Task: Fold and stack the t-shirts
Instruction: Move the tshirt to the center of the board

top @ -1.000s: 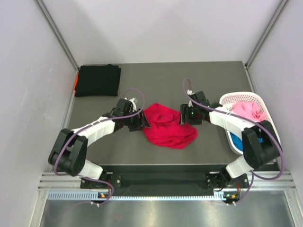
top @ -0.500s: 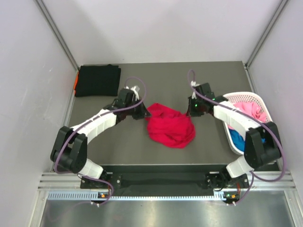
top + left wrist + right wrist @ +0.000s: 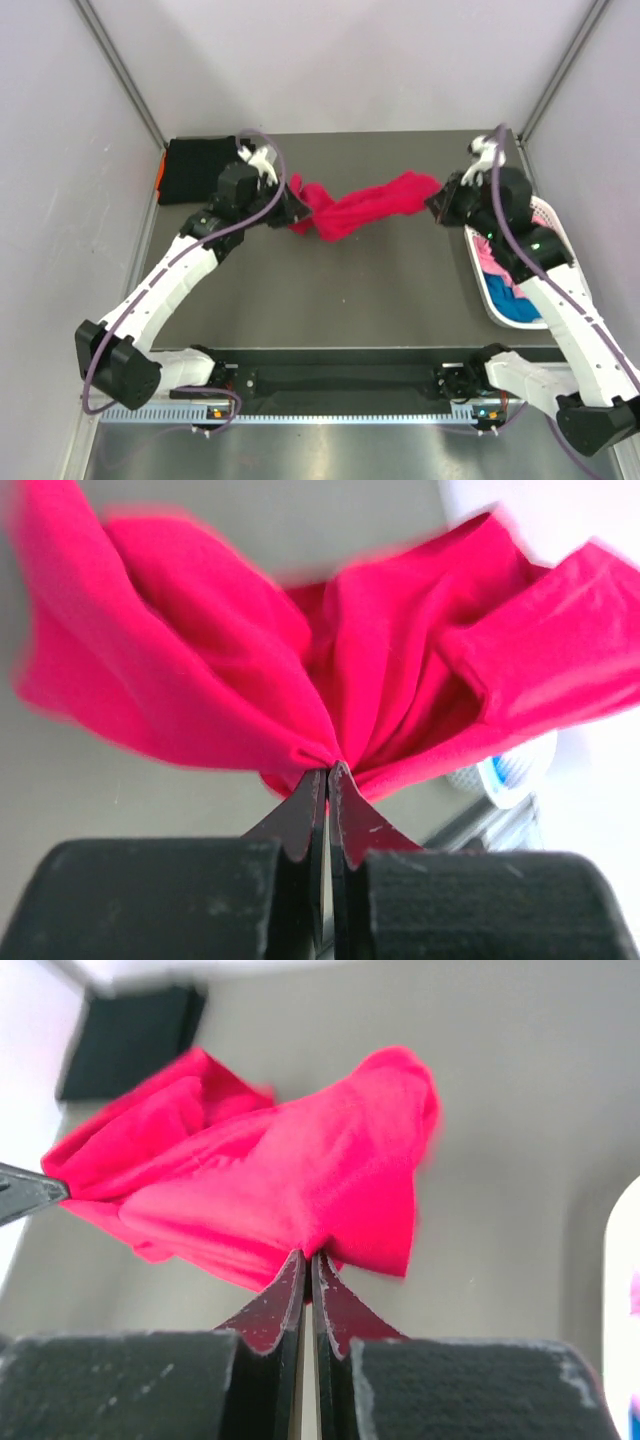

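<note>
Holding the red t-shirt [image 3: 365, 205] slung and bunched between both arms over the far half of the table [image 3: 380, 290], I have the left gripper [image 3: 327, 772] and right gripper [image 3: 308, 1253] each clenched on a pinch of its cloth. My judgement: draw them apart evenly until it hangs flat, then lay it down clear of the folded black t-shirt [image 3: 205, 170].

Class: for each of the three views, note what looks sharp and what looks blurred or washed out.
Top external view: even light, the red t-shirt blurred. Left wrist view: the left end effector crisp, cloth edges smeared, basket behind out of focus. Right wrist view: the right end effector crisp, black t-shirt soft.
</note>
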You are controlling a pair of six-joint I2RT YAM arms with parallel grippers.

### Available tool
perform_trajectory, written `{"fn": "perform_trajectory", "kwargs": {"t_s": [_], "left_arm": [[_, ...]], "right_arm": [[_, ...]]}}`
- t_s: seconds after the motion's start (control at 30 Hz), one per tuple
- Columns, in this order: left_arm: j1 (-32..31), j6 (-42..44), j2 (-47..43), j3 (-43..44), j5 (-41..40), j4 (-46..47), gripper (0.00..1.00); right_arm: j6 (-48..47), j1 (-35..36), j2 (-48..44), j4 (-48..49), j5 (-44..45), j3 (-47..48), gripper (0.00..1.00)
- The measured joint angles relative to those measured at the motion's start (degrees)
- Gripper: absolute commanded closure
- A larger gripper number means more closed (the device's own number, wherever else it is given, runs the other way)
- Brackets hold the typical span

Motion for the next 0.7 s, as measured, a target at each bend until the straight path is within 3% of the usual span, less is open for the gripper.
{"fn": "perform_trajectory", "kwargs": {"t_s": [0.2,0.23,0.27,0.3,0.4,0.57,0.7], "left_arm": [[-0.5,-0.9,-2.1,-18.5,2.9,-0.3,1.00],[-0.7,-0.9,-1.6,-20.4,3.5,-0.9,0.96],[-1.1,-0.9,-1.2,-21.9,4.1,-1.2,0.86],[-1.6,-0.9,-0.9,-22.8,4.5,-1.6,0.69],[-2.1,0.2,-0.8,-23.3,4.4,-2.6,0.53],[-1.2,1.7,0.1,-19.8,1.1,-5.3,0.48],[3.6,3.5,2.8,-15.1,-1.2,-5.9,0.44]], "right_arm": [[3.6,0.2,-2.4,0.0,-5.7,-23.4,1.00],[4.1,0.2,-2.2,-0.4,-6.3,-25.5,0.99],[4.7,0.2,-2.2,-1.3,-6.9,-27.4,0.96],[5.4,0.2,-2.2,-2.4,-7.1,-28.6,0.94],[6.4,0.2,-2.5,-3.1,-5.7,-29.0,0.89],[7.6,0.2,-4.7,-3.1,-3.5,-29.0,0.92],[8.4,0.2,-6.5,-2.6,-2.8,-29.7,0.91]]}}
